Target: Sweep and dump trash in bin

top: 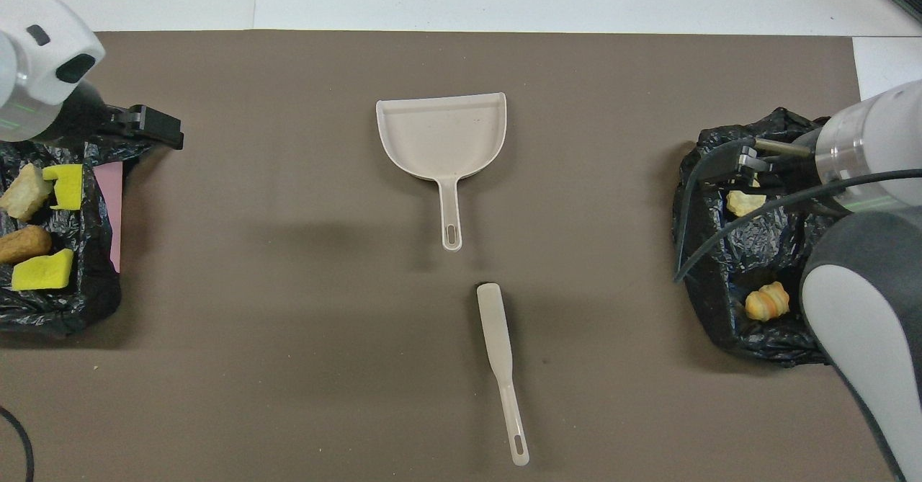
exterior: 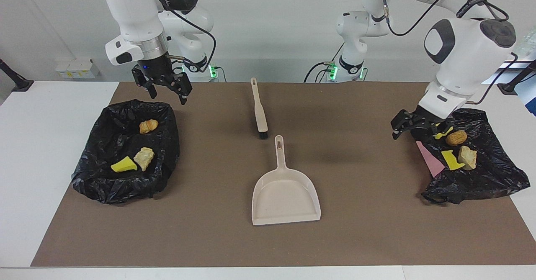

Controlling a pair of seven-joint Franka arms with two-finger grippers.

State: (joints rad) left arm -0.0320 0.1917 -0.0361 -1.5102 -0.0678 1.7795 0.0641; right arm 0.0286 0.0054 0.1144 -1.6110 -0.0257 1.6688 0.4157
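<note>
Overhead view: left arm's trash bag (top: 57, 302) cut off at the frame edge.
Trash: 4 chunks (exterior: 456, 137) there, 3 (exterior: 144, 158) in the right arm's bag (exterior: 125, 150).
Left gripper (exterior: 412, 125): fingers apart, high beside its bag, hiding 1 yellow chunk partly.
Right gripper (exterior: 165, 88): fingers apart, empty.

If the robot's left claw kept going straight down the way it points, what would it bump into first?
Probably the table beside the black bag at that end. The left gripper, open, hangs high over the bare table beside the bag; depth is unclear.
</note>
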